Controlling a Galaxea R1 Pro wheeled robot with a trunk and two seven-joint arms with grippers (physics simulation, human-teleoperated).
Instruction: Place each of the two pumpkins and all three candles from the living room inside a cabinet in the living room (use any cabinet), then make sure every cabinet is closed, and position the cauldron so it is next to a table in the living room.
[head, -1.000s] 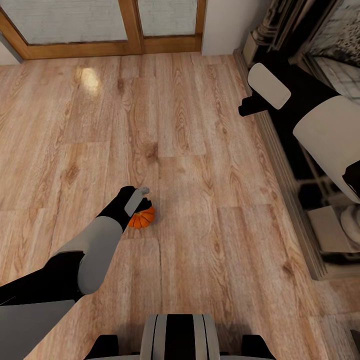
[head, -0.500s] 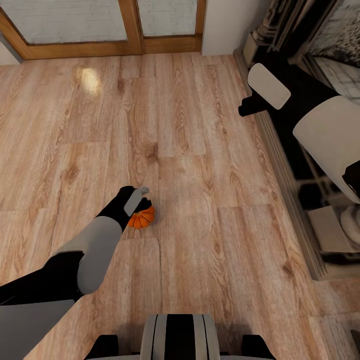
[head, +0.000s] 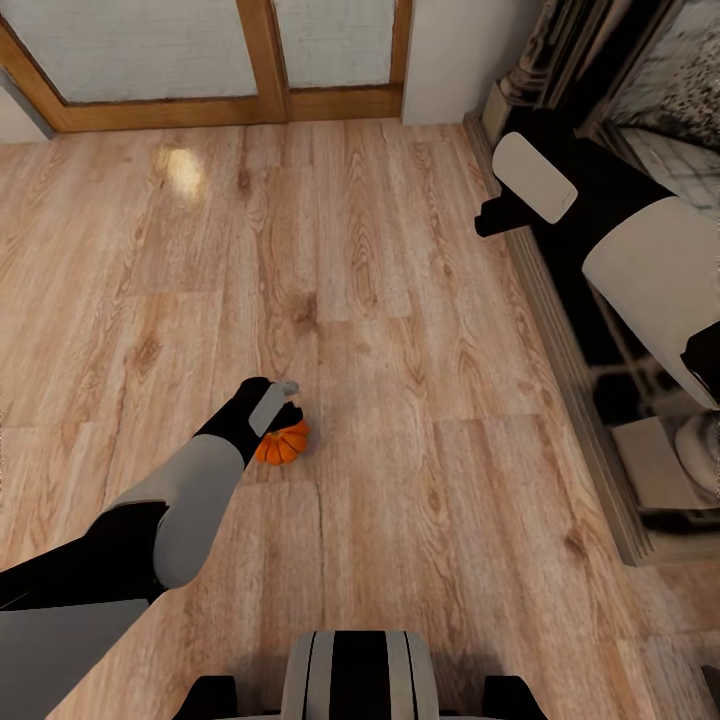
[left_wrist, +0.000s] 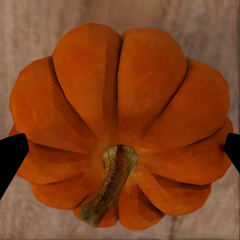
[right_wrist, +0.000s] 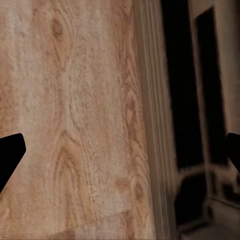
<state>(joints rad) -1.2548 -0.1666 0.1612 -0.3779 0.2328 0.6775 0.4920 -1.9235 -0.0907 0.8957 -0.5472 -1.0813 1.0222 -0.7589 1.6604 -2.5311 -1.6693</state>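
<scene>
- currently, the left gripper (head: 283, 402) hangs directly over a pumpkin (head: 281, 442) that sits on the wood plank floor (head: 400, 330), stem up.
- in the left wrist view the pumpkin (left_wrist: 120, 125) lies between the two dark fingertips (left_wrist: 11, 155), one at each flank. the fingers are spread slightly narrower than the fruit in this view, and both tips overlap its flanks; contact with the skin cannot be confirmed, and no squeeze is evident.
- judgement: this top-down, centred alignment suits a pinch across the widest ribs, so the round body will not roll out sideways when the fingers close.
- the stem (left_wrist: 109, 184) points toward the camera, slightly off centre between the fingers; it is clear of both tips.
- the right gripper (head: 500, 212) is held raised, well apart from the pumpkin, near the dark fireplace surround (head: 600, 330). its fingertips (right_wrist: 10, 152) stand apart with nothing between them, over the floor (right_wrist: 75, 125) edge.
- judgement: the right arm is parked aside to leave the left arm free.
- judgement: the step in hand is the first pumpkin pick; cabinet placement is not yet begun.
</scene>
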